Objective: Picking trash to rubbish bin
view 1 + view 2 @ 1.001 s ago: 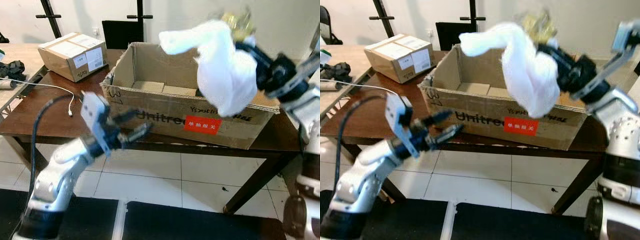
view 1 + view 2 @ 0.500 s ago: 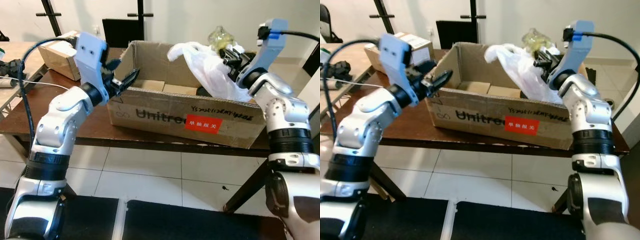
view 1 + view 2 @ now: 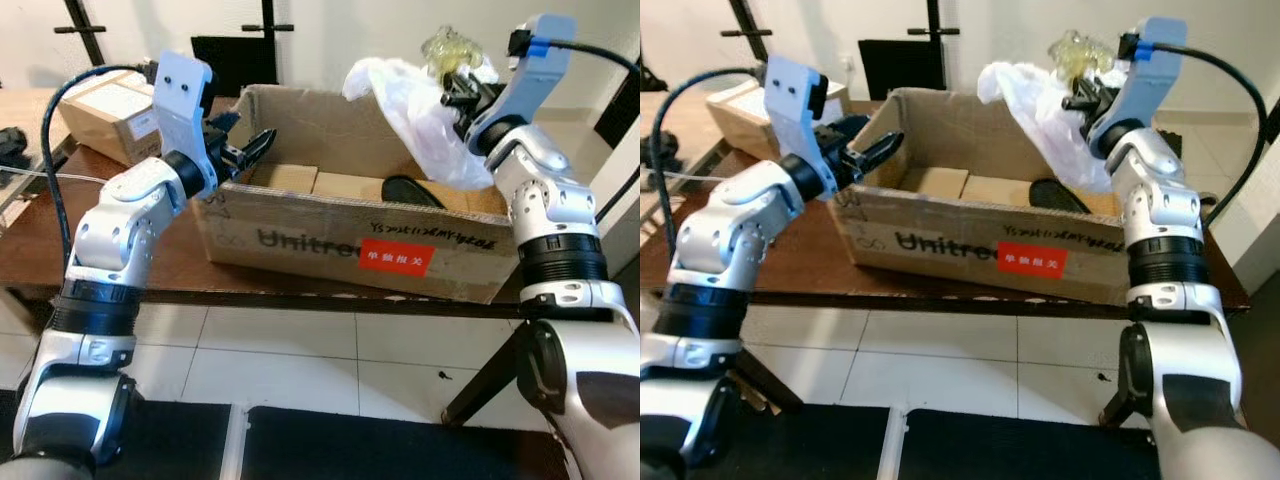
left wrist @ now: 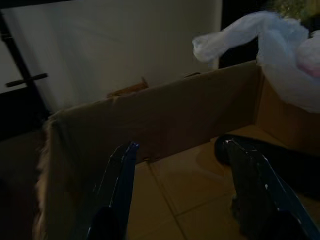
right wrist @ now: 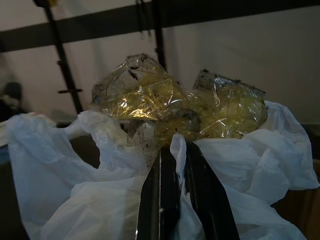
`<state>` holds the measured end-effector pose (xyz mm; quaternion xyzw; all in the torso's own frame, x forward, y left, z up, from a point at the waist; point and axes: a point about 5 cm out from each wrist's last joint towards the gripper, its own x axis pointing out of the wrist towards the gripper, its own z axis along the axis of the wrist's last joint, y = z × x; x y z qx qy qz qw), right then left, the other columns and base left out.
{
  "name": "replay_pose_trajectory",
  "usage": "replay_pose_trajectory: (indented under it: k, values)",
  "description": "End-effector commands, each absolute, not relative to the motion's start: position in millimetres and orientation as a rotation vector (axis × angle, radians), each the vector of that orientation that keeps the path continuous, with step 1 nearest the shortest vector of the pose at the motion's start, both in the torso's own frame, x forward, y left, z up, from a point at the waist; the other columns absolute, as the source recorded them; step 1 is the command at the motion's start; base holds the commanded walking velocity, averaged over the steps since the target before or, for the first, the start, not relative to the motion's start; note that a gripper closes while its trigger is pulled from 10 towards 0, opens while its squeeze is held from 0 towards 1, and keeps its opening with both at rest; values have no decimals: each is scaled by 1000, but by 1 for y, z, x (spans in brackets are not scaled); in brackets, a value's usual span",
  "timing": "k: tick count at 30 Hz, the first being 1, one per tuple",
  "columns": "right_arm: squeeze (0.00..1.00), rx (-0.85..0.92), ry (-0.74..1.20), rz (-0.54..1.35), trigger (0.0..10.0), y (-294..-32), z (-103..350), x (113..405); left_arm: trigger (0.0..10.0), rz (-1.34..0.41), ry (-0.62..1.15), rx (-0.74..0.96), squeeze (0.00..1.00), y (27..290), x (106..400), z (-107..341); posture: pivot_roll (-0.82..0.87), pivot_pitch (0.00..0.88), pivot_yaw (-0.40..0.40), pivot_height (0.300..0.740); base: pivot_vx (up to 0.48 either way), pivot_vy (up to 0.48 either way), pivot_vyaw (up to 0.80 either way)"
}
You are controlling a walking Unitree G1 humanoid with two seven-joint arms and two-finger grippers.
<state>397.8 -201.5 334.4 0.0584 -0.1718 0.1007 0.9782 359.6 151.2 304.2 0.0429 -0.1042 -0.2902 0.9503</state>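
You've got the brown bench point(image 3: 180, 262) carrying the big open cardboard box point(image 3: 330, 245), which is your bin here. The white plastic bag point(image 3: 415, 115), with a crinkly yellowish wrapper point(image 5: 175, 102) bunched on top, hangs over the box's right end, pinched in your right claw point(image 3: 458, 93), fingers closed tight on it. Your left claw point(image 3: 243, 150) sits spread open and empty at the box's left wall. Watch out: let go too far right and the bag could drape over the rim and slide outside.
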Motion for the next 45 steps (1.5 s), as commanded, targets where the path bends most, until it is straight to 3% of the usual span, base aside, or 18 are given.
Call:
replay_pose_trajectory:
  k: [1,21,29,39,45]
  values:
    - [0,121,-364,199,10000,-201,338,398,10000,-581,-201,75,0,155,362,304,-35,76,27,740,409,0,0]
    - [0,129,-382,188,10000,-205,338,399,10000,-609,-196,83,0,150,362,303,-39,74,37,740,382,0,0]
    - [0,119,-381,173,10000,-210,337,399,10000,-641,-185,84,0,144,360,300,-43,69,39,740,0,0,0]
    - [0,-16,-275,98,10000,-225,326,402,10000,-727,-173,108,0,133,357,298,-43,61,33,740,0,0,0]
    - [0,-178,-160,69,10000,-235,316,405,10000,-821,-116,213,0,116,363,295,-46,61,36,740,0,0,0]
